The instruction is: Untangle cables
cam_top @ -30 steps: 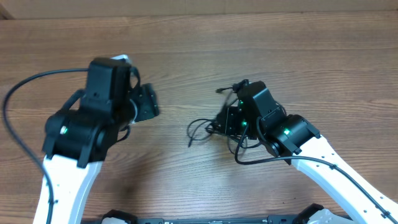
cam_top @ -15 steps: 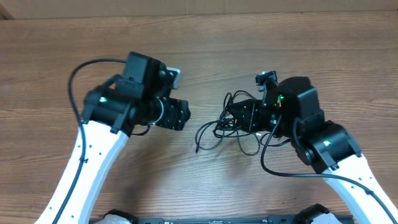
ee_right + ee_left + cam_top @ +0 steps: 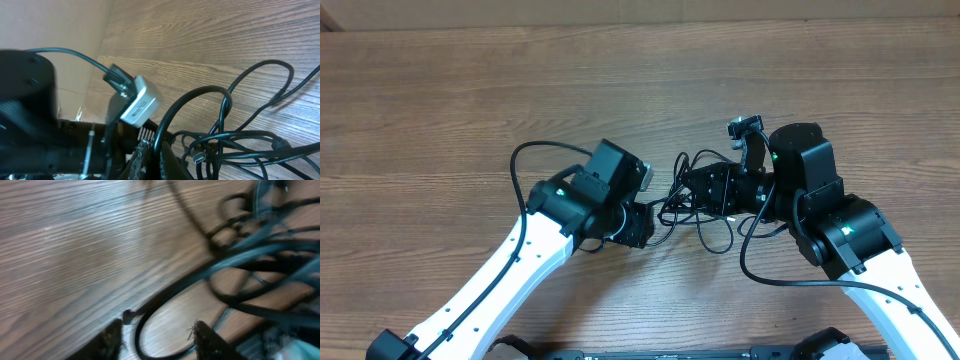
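The cables are a tangle of thin black cords held up above the wooden table between my two arms. My right gripper is shut on one cord at the tangle's right side. In the right wrist view its fingers pinch a cord loop, with a silver plug beside them. My left gripper is at the tangle's left edge. In the left wrist view its fingers are open, with a black cord loop lying between the tips and more blurred cords beyond.
Thick black arm cables arc off the left arm and the right arm. The left arm's white camera box shows close by in the right wrist view. The table's far edge runs along the top.
My left arm has swung right and down from the left side to the tangle's left edge. The right gripper first lifted and shifted right with the cords, then held still.
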You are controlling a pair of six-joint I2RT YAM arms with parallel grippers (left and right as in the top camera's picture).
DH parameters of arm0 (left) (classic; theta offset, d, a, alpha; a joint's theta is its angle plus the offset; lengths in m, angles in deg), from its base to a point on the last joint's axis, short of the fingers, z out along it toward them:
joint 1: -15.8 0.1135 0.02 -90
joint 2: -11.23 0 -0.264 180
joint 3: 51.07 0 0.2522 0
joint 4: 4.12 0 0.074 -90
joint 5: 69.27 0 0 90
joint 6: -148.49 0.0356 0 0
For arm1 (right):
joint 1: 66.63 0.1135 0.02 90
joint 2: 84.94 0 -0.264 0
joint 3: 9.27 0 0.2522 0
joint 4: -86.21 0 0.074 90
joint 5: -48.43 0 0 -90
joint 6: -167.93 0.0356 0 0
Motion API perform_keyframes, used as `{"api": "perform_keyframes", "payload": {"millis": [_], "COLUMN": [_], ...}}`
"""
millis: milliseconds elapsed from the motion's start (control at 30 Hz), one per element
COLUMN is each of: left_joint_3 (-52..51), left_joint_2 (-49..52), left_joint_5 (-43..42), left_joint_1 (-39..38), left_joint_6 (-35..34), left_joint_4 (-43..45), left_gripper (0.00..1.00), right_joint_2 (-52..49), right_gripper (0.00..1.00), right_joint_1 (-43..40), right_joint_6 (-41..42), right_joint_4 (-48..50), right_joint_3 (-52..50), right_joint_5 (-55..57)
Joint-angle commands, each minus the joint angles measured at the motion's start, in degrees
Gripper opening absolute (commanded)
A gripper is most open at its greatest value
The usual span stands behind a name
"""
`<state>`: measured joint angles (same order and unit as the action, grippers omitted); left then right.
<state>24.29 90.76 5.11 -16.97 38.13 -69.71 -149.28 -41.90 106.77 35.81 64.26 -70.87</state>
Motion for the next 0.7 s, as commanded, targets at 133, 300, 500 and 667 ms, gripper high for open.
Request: {"api": "perform_keyframes", "payload": {"millis": [133,300,500,667], "left_joint_3": [-3.82,-6.99,-9.46,-9.49], "left_joint_2": [-0.13,-0.13,-0.13,-0.11], "left_joint_5": [12.92,12.07,4.02,3.34], "left_joint_1": [-1.01,-1.03,-1.03,-1.03], "left_joint_6": [-17.2,-22.93,-33.57,-41.27], "left_joint_4": [0.59,5.16,8.57,8.85], "left_gripper": [0.18,0.11,0.04,0.19], "right_joint_2": [0.81,0.81,0.81,0.81], "right_gripper": [0.04,0.04,0.04,0.04], "right_joint_1": [-0.22,-0.22,-0.22,-0.22], "right_joint_6": [-0.39,-0.15,-0.15,1.36], "right_joint_4": [0.22,-0.02,-0.04,-0.04], "right_joint_3": [0.42,0.42,0.42,0.42], "right_joint_5": [-0.85,-0.92,-1.62,-1.92]}}
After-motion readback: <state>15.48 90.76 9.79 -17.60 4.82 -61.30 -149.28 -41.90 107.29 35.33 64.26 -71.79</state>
